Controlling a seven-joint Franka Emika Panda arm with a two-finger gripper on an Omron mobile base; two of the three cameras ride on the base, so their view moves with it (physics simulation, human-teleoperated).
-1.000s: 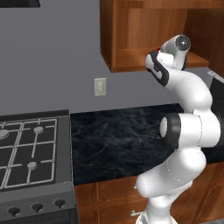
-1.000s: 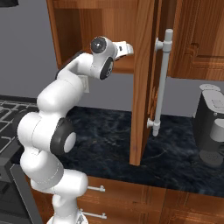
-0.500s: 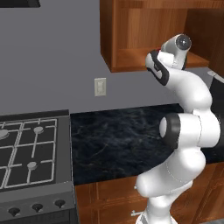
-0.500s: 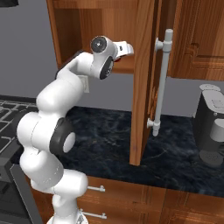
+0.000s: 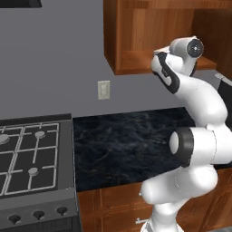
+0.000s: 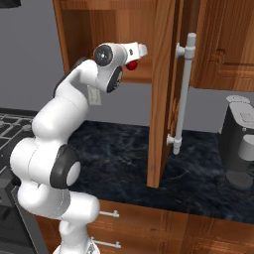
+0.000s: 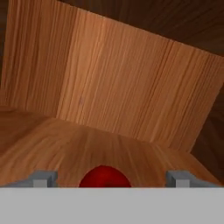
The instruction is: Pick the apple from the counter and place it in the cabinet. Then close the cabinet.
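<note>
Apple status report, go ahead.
Gripper open inside the cabinet. Apple between its fingertips, resting on the shelf. Door open, nothing blocking.

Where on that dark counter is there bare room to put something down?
The counter lies bare between the stove and the arm. Farther right, the hanging cabinet door and the coffee machine crowd it. Inside the cabinet, shelf beyond the apple is free.

Apple (image 7: 105, 176) sits low between the two grey fingertips (image 7: 43, 179), gaps either side. Wooden cabinet (image 7: 131, 92) shelf beneath it, back wall ahead, grain vertical.
</note>
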